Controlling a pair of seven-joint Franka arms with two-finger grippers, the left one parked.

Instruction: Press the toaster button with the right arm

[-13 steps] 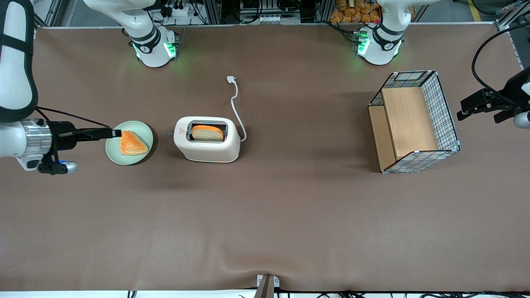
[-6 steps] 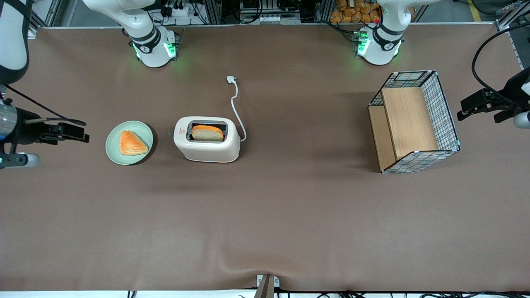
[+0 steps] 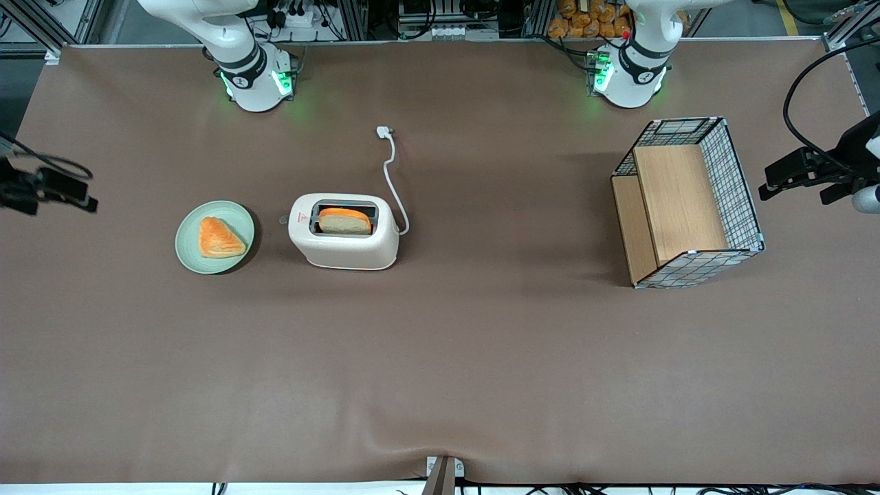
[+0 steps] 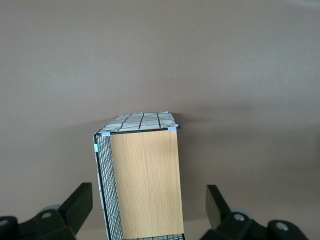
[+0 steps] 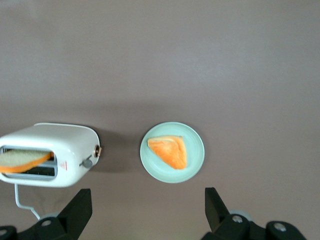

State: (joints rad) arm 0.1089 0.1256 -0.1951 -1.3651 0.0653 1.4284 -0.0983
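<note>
The white toaster (image 3: pixel 344 240) stands mid-table with a slice of bread (image 3: pixel 345 221) in one slot. It also shows in the right wrist view (image 5: pixel 47 155). The toaster button (image 3: pixel 283 221) is a small grey knob jutting from the narrow end face that looks toward the green plate; the wrist view shows it too (image 5: pixel 87 162). My right gripper (image 3: pixel 86 199) hangs high at the working arm's end of the table, well away from the toaster, with the plate between them. Its fingers (image 5: pixel 77 210) stand wide apart and empty; the gripper's middle (image 5: pixel 145 212) is over bare table.
A pale green plate (image 3: pixel 189 254) holds an orange pastry wedge (image 3: pixel 220 237) beside the toaster's button end. The toaster's white cord (image 3: pixel 392 175) runs away from the front camera. A wire-mesh basket with wooden boards (image 3: pixel 687 199) stands toward the parked arm's end.
My right gripper has drawn back from over the plate's edge toward the working arm's end of the table, farther from the toaster. Toaster, bread and plate have not moved.
</note>
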